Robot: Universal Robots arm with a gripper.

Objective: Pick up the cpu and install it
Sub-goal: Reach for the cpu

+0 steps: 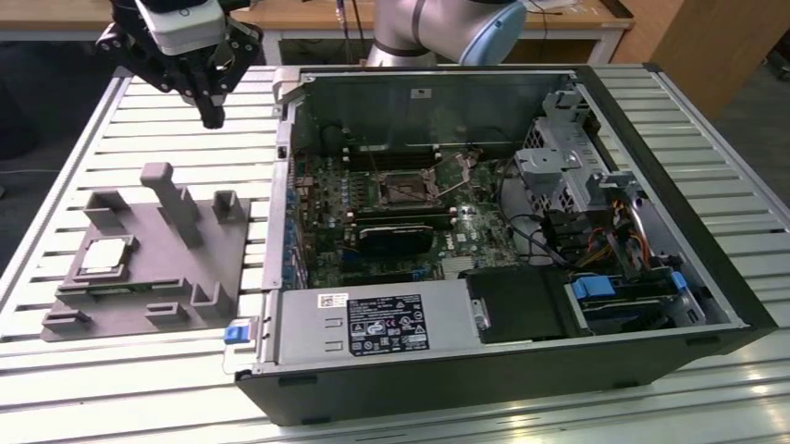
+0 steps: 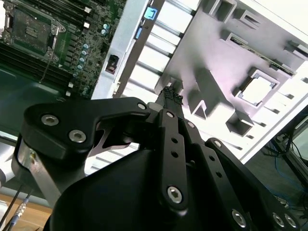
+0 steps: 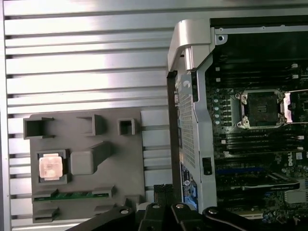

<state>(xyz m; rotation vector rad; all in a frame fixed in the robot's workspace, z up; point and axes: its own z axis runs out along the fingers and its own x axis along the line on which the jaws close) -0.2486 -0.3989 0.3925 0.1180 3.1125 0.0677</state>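
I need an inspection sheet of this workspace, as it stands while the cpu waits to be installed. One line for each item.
Surface: slatted metal table carrying a grey holder block and an open computer case.
Job's things: cpu lies flat in the holder block; the motherboard socket looks empty.
Clutter: green board strip in the holder block.
Grippers: gripper shut, holding nothing, above the table, apart from the cpu.
Cables: coloured wires inside the case.
Surroundings: wooden desk behind the table.
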